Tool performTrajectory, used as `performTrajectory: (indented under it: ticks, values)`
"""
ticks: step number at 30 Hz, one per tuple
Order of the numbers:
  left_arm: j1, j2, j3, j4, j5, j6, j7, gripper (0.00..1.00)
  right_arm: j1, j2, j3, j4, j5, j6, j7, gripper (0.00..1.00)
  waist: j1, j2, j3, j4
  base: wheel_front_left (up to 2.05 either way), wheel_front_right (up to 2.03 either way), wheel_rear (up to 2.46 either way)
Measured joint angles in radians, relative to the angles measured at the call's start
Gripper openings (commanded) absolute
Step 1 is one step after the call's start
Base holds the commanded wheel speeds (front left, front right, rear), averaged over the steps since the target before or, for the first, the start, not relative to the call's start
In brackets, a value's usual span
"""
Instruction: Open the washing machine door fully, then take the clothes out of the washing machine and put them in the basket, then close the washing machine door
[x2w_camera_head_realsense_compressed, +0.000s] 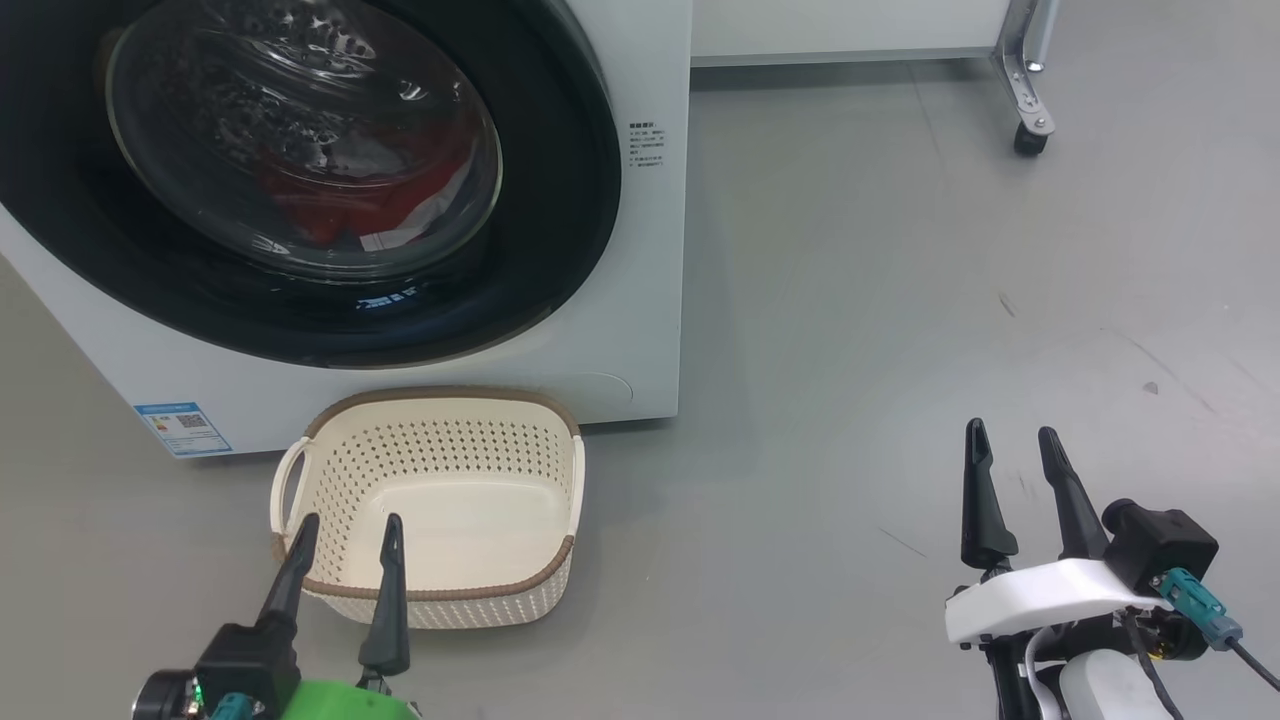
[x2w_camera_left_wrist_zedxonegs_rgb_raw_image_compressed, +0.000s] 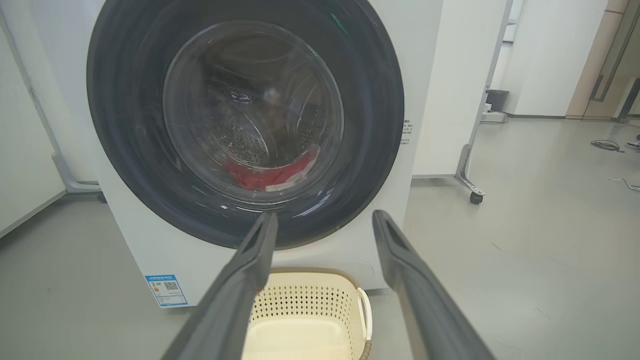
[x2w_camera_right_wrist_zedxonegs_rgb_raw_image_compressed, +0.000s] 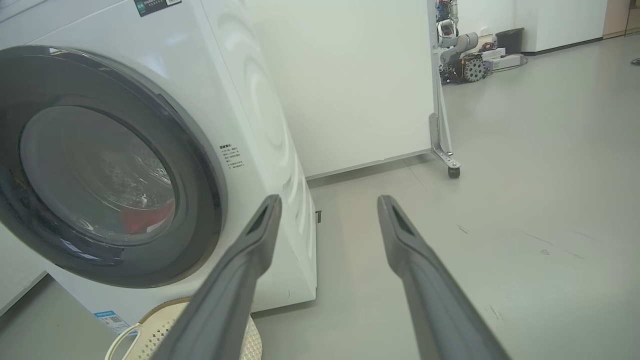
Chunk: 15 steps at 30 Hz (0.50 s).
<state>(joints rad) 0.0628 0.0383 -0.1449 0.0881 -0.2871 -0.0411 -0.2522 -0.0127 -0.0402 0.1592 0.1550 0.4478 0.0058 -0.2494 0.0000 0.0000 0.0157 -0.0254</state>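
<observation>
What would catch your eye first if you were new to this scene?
The washing machine door, a big glossy black ring, dominates the upper left, shut, with red clothes showing through it. An empty cream basket sits on the grey floor right before it.

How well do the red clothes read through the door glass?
Head view: glare and reflections streak the glossy black-rimmed, glass-bowled washing machine door, dulling the bright red fabric clothes. Left wrist view: clothes clearest. Right wrist view: oblique, a small red patch; wide-angle lens bows the white washing machine.
</observation>
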Motion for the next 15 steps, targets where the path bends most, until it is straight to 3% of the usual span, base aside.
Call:
performTrajectory:
  ticks: [15]
  values:
    - [0.009,0.001,-0.033,0.125,-0.082,0.073,0.000,1.00,-0.013,-0.001,0.002,0.065,0.000,-0.018,-0.002,1.00,0.0000,0.0000,0.017,-0.024,0.00,0.00,0.00]
